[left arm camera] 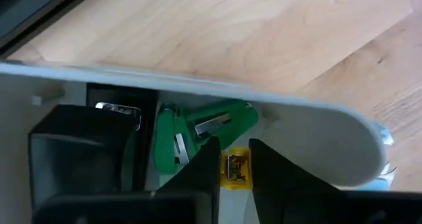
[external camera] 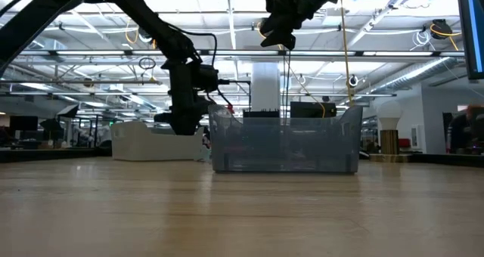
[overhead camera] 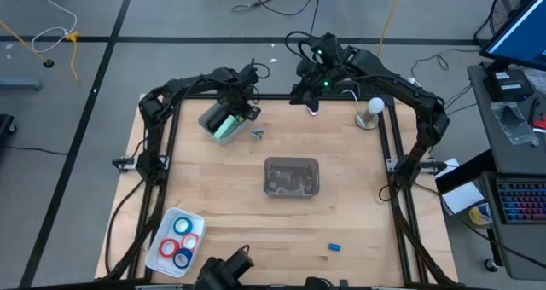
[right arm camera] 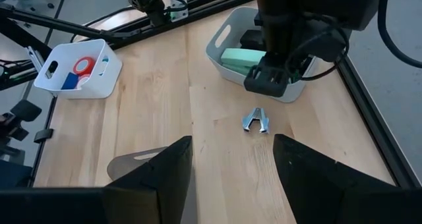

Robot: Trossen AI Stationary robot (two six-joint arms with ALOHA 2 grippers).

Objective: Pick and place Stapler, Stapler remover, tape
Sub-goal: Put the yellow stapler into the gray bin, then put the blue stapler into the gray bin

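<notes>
The mint-green stapler [overhead camera: 227, 128] [right arm camera: 239, 56] lies in a white bin [overhead camera: 207, 118] [right arm camera: 219, 34] at the table's far left. My left gripper [overhead camera: 241, 109] [left arm camera: 232, 145] points down into that bin, fingers nearly together, with a small yellow-and-metal piece [left arm camera: 237, 168] in the gap. One silvery stapler remover [overhead camera: 257, 134] [right arm camera: 256, 120] lies on the table just right of the bin. Tape rings [overhead camera: 181, 239] [right arm camera: 82, 66] sit in a white tray [overhead camera: 160, 254] at the near left. My right gripper [overhead camera: 312, 101] [right arm camera: 231, 145] hangs open, high over the far edge. My left gripper has the small yellow-and-metal piece [left arm camera: 239, 159] between its two fingers, which come from above and point down. The piece fills the narrow gap. Which part of it the fingers are on, and whether it rests on the bin's floor, I cannot tell.
A clear plastic bin [overhead camera: 292, 162] [external camera: 283, 143] stands mid-table with dark shapes inside. A black block [left arm camera: 79, 151] lies beside the stapler in the white bin. A white lamp-like object [overhead camera: 373, 111] stands at the far right, and a small blue piece [overhead camera: 334, 247] near the front edge.
</notes>
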